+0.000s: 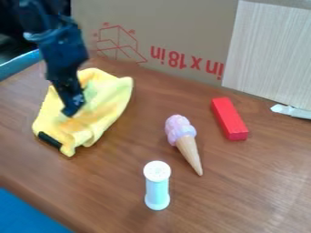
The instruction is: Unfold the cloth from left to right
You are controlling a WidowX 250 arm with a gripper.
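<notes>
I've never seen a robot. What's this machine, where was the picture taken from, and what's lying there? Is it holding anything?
The black machine is a robot arm. Its hand hangs down at the rumpled yellow cloth; whether it grips it, I can't tell. A fixed camera looks down at a slant on the brown table. Also lying there are a toy ice cream cone and a red block; a pale blue cylinder with white ends is nearer the camera.

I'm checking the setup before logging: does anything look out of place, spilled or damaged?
Nothing looks spilled or damaged. The cardboard behind the table has upside-down red lettering, so it may be inverted. The yellow cloth is rumpled, but that suits an unfolding task.
</notes>
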